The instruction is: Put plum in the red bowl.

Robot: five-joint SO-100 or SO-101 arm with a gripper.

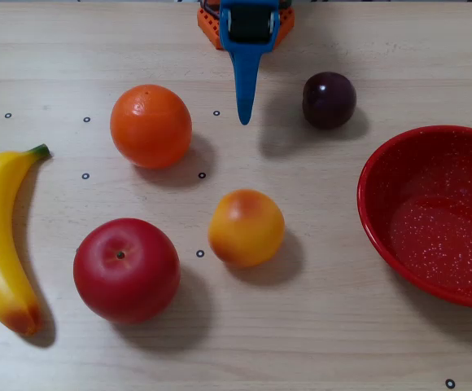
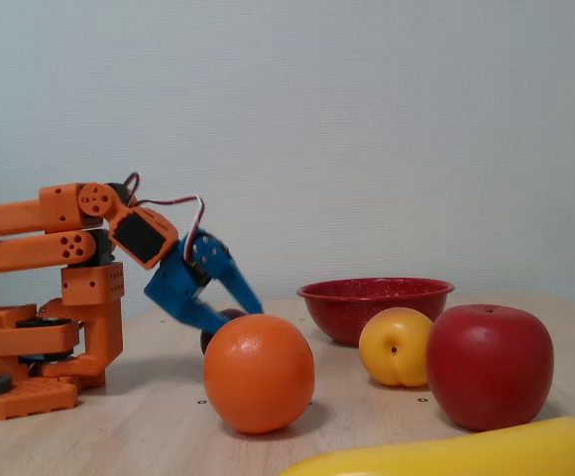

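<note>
- The plum (image 1: 329,99) sits on the bare wooden surface (image 1: 317,326), touching nothing; in the fixed view only a dark sliver of it (image 2: 211,334) shows behind the orange (image 2: 259,374).
- Taking the plum as the landmark in the overhead view: the red bowl (image 1: 382,220) lies just below and to its right, empty, with its far side cut by the picture's edge.
- The gripper (image 1: 243,118) points down the picture to the left of the plum, apart from it, its blue tip over the surface with nothing held.
- Its fingers appear as one tapered blade from above and overlap in the fixed view (image 2: 251,303), so I cannot tell whether they are parted or pressed together.
- Farther left of the plum rests the orange (image 1: 150,125); below and left is a peach (image 1: 246,227), then a red apple (image 1: 126,270).
- A banana (image 1: 0,236) lies farthest from the plum, along the left edge.
</note>
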